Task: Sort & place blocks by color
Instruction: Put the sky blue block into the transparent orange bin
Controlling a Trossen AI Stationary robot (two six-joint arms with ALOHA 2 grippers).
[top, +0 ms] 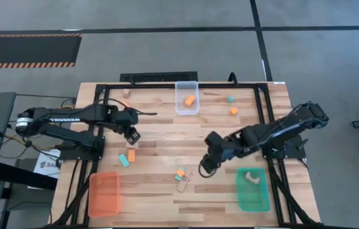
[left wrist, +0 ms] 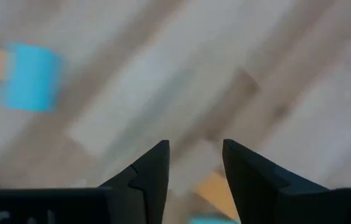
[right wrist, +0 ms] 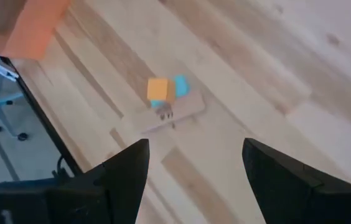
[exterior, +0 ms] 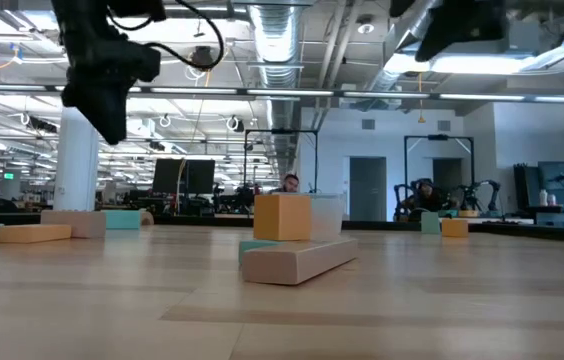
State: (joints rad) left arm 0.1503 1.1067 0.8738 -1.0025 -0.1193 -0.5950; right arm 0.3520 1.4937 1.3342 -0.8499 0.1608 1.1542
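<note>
Now the right claw [top: 204, 166] hangs spread wide and empty, just beside a little pile: an orange block [top: 180, 172] on a teal block [top: 179, 176], by a tan block [top: 184, 182], mid-worktop [top: 167, 137]. It should drop down and pinch one. The left claw [top: 132, 136], slightly spread, moves fast on the left.

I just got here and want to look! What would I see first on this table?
Two dark robot arms reach over the wooden table, the left gripper and right gripper both open above it. Between them, near the front edge, an orange block sits by a tan block. At the front corners wait an orange tray and a green tray.
</note>
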